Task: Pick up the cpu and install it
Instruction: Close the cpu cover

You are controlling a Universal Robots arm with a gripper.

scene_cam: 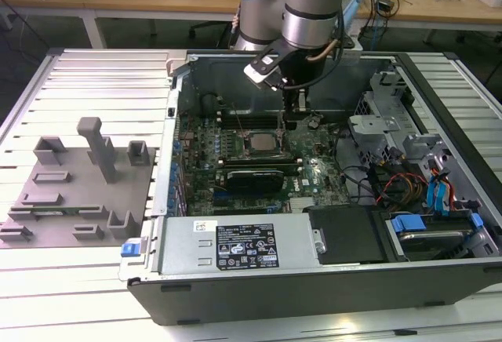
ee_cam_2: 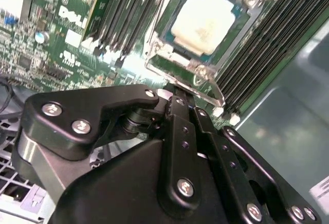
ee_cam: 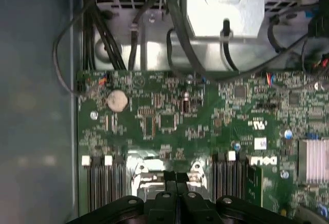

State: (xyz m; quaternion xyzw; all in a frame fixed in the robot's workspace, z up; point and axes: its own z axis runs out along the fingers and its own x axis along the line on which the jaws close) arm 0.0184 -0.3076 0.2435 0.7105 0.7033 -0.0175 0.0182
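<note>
The gripper point(ee_cam: 176, 175) is pictured with its fingers pressed together, poised inside the open computer case point(scene_cam: 314, 295) just above the edge of the socket frame point(ee_cam_2: 160, 59). The cpu point(ee_cam_2: 205, 21) — silvery top upward — is seated in that frame just beyond the fingertips, flanked by memory slots point(ee_cam_2: 128, 13) on the green motherboard point(ee_cam: 169, 116).

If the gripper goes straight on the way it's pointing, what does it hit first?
Probably the edge of the metal socket frame, beside the cpu seated in it, not the cpu itself. The gripper, tips shut, sits over that rim in the second wrist view; the gap left is unclear.
</note>
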